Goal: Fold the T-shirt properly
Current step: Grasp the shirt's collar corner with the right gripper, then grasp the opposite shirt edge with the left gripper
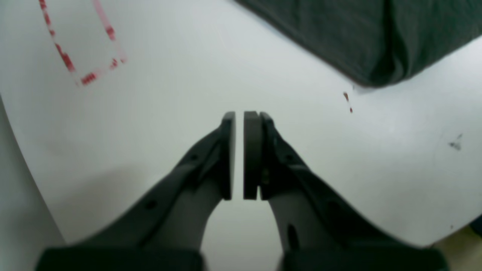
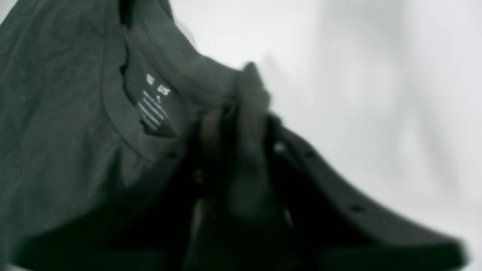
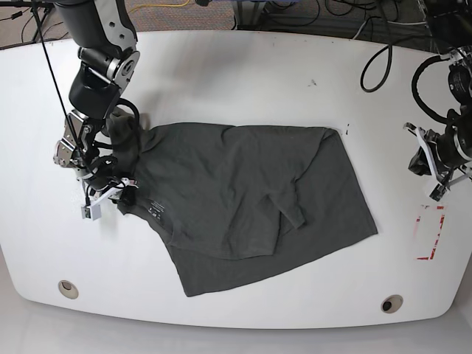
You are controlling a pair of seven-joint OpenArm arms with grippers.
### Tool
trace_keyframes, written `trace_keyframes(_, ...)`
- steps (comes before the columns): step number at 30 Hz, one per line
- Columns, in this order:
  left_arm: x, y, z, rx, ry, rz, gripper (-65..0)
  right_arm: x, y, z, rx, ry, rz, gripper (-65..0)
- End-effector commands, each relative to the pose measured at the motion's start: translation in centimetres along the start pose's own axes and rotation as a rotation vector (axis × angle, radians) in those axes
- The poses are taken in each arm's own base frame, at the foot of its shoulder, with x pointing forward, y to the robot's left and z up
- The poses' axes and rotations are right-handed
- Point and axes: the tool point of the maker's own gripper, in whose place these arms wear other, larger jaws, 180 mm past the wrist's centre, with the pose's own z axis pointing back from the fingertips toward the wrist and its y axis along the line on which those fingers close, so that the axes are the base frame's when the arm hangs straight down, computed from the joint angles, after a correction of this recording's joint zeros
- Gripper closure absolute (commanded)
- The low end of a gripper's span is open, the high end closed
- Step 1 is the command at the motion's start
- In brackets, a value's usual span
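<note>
R gripper [image 2: 241,113] sits at the collar end of the T-shirt [image 3: 251,199]; in the R wrist view, though blurred, a bunched ridge of dark cloth runs up between the two jaws, so they look pinched on the shirt by the neckline. The ribbed collar [image 2: 113,113] curves just to the jaws' left w/ the small printed label [image 2: 154,103] beside it, pale stripes & a couple of unreadable marks on it. To the jaws' right only white table [image 3: 236,81]. In base view the cloth at this gripper is gathered & lifted a bit off the surface, the rest of the shirt spreading away from the jaws across the middle of the table, crumpled, w/ one sleeve [image 3: 291,199] folded over onto the body & the hem end lying toward the far side. L gripper [image 1: 239,154] is well apart from the shirt, over bare table, jaws pressed nearly together w/ just a thin slit between the pads, nothing in them. Ahead of those jaws & to their right a corner of the shirt lies flat, not touching. Ahead & to their left are red tape marks [image 1: 75,56] forming a partial box outline on the table.
</note>
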Motion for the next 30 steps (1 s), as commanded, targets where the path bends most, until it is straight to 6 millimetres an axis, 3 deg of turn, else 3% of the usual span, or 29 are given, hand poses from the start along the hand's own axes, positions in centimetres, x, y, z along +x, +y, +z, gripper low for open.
trace_keyframes(1, 0.2, 1.1, 0.0, 0.005, -0.011, 0.022, -2.6, 1.7, -0.1, 0.2, 0.000, -0.031, 0.017, 0.0)
trace_keyframes(4, 0.6, 2.1, -0.6, 0.004, -0.016, 0.076, -7.6, 1.8, -0.2, 0.3, -0.001, -0.031, 0.019, -0.2)
trace_keyframes(13, 2.0, 4.1, -2.8, -0.024, -0.056, 0.289, -39.6, 3.2, -0.7, 2.1, -0.047, -0.033, 0.095, 0.0)
trace_keyframes(17, 3.1, 5.1, -3.8, -0.032, -0.093, 0.424, -48.1, 3.5, 0.3, 2.3, -0.046, -0.044, 0.119, 0.0)
trace_keyframes(23, 3.9, 6.3, -6.1, -0.045, -0.152, 0.650, -50.3, 3.5, 0.3, 3.2, -0.064, -0.059, 0.148, 0.0)
trace_keyframes(30, 4.6, 6.2, -9.5, -0.082, -0.153, 0.718, -50.3, 2.9, 0.9, 3.3, -0.059, -0.062, 0.149, 0.0)
